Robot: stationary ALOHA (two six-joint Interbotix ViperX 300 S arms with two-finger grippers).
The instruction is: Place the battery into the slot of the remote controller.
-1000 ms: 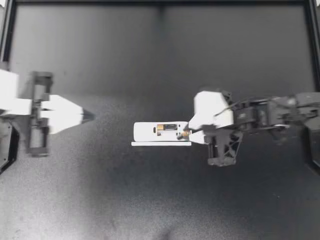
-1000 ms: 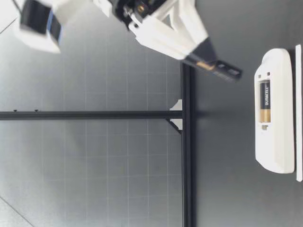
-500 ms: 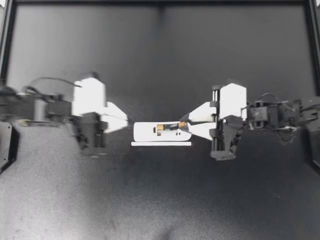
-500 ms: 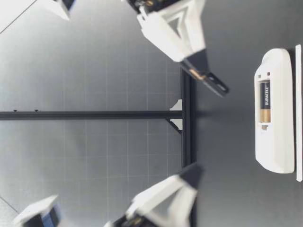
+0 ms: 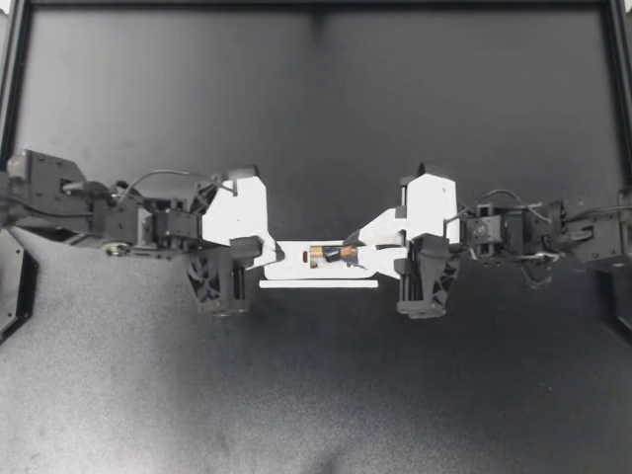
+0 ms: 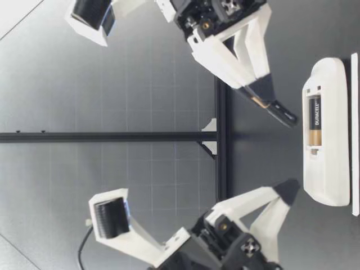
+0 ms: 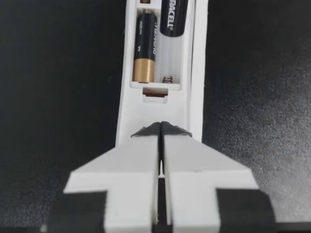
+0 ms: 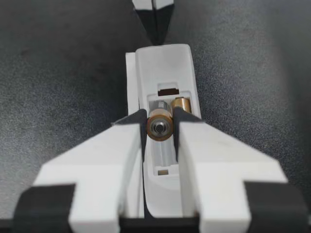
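Note:
A white remote [image 5: 296, 259] lies mid-table with its battery bay open, one battery [image 5: 318, 254] seated in it. My right gripper [image 5: 354, 253] is shut on a second battery [image 8: 160, 126], held slanted just above the bay's free half. In the low view that battery [image 6: 278, 112] hangs a little over the remote [image 6: 326, 169]. My left gripper [image 5: 271, 254] is shut with nothing in it, its tips at the remote's opposite end. The left wrist view shows the tips [image 7: 161, 128] over the remote [image 7: 198, 73], beyond them the seated battery [image 7: 146, 48] and a bare spring [image 7: 167, 78].
A thin white cover strip [image 5: 318, 284] lies on the black mat right beside the remote, on the side nearer the low camera [image 6: 354, 135]. A black frame rail [image 5: 316, 5] runs along the table's far edge.
My left arm swung in from the left edge and brought its shut gripper to the remote's end. My right gripper moved left and lower with the battery, over the bay.

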